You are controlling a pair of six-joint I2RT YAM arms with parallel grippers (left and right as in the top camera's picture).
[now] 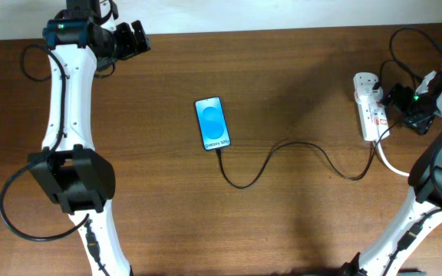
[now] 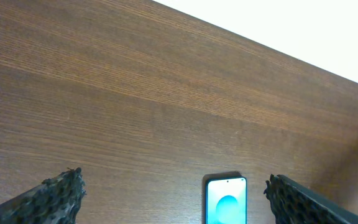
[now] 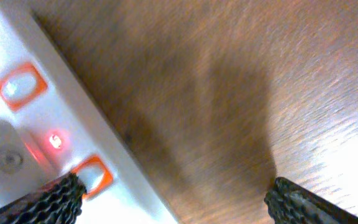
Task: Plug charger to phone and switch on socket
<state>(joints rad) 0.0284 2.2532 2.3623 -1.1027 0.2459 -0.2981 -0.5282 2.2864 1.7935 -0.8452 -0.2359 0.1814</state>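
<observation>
Glossy white socket [image 1: 367, 115], thin black charger [image 1: 298, 142]

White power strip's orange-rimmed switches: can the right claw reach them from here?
Probably yes: the open right claw hangs at the white power strip, one finger beside an orange-rimmed switch, nothing between.

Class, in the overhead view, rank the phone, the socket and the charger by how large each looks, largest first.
1. The charger: thin, but by far the longest, trailing across the table.
2. The socket and the phone: they look about alike, the socket slightly longer and the phone slightly wider, so they are not ranked.
</observation>
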